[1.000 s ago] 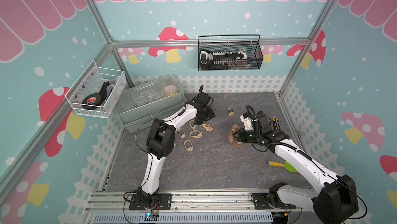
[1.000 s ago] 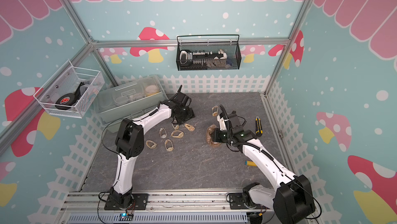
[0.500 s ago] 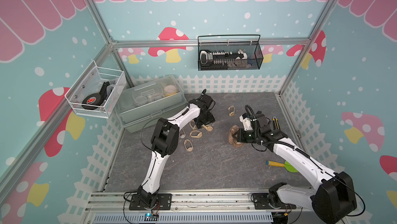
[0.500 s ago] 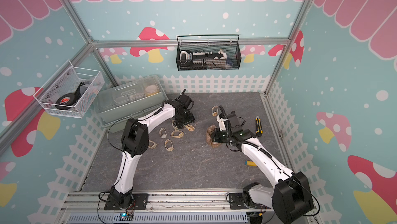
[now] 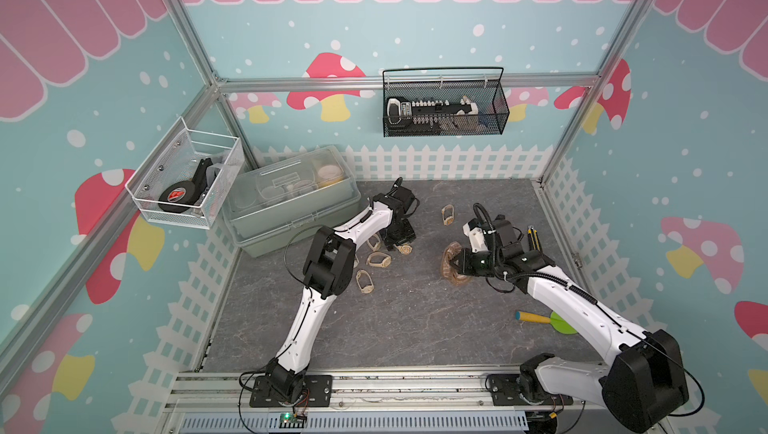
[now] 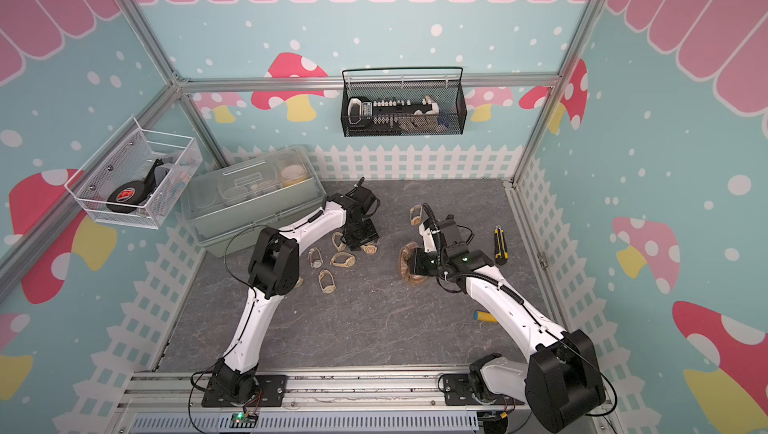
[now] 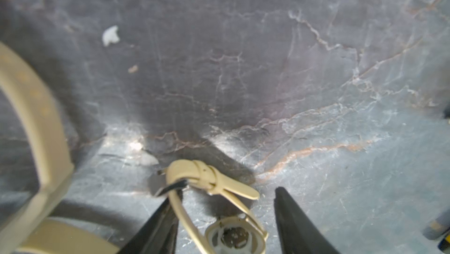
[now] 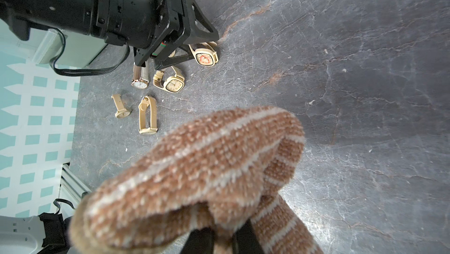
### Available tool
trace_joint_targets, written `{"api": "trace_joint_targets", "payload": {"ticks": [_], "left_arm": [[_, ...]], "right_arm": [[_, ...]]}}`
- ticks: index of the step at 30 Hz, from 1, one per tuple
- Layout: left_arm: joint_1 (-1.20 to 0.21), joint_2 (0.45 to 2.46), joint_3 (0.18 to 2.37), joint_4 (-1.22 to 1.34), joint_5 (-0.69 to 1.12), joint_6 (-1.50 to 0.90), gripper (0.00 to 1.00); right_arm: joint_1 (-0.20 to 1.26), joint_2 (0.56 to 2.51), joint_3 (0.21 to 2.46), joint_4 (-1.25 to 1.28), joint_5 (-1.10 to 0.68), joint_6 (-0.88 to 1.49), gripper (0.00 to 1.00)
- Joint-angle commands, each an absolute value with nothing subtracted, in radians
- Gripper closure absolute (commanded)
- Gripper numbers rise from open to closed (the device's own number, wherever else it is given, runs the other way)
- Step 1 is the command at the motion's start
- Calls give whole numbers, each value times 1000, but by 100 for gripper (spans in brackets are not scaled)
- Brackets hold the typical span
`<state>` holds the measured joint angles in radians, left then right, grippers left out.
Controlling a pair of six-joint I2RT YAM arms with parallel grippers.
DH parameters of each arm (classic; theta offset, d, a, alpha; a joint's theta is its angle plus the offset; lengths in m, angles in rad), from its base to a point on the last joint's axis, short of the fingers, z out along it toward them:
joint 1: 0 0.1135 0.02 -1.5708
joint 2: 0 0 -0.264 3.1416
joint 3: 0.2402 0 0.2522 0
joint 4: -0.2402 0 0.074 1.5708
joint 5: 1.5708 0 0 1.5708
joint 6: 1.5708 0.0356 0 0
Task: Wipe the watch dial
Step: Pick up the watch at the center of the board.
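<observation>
Okay, my left gripper (image 7: 226, 190) has its two black fingers apart, one on each side of the small beige strap watch (image 7: 202, 172). The watch lies on the grey stone-look table (image 7: 243, 70), low in the middle of my left wrist picture. My right gripper (image 8: 222, 235) is pinched tight on the fuzzy brown striped cloth (image 8: 194, 167)

We see a dark marbled counter (image 5: 395, 328) carrying a cluster of beige watches (image 5: 378, 260), a lone watch (image 5: 447, 214) apart, a lidded clear box (image 5: 299, 219), a utility knife (image 6: 500, 244) and a yellow-handled green tool (image 5: 532, 317).
</observation>
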<state>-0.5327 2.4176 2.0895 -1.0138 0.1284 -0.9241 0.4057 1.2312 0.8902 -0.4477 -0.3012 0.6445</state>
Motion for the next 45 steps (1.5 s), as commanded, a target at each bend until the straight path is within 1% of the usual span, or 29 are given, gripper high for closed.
{"api": "trace_joint_targets", "payload": {"ticks": [1,3,9,15,21,31,37,45], "left_arm": [[-533,2453,2117,-1055,132,-907,48],[-533,2455,2110,-1057,130,-898,56],[-533,2446,2062,-1056,132,-880,67],[-531,2439,2026,-1055,127,-861,85],[-521,2423,1986,-1031,133,-853,100],[-494,2338,1913,-938,173,-888,100],[-478,2235,1864,-864,169,-933,100],[-447,2083,1754,-685,186,-1065,100]], "right_arm": [[400,1240,908,-436,-279,653,100],[400,1243,910,-436,-276,653,100],[400,1259,925,-434,-268,650,100],[400,1276,938,-428,-267,652,100],[400,1282,948,-427,-265,653,100],[400,1336,1009,-419,-281,641,100],[400,1383,1051,-400,-310,655,100],[404,1458,1100,-355,-371,705,100]]}}
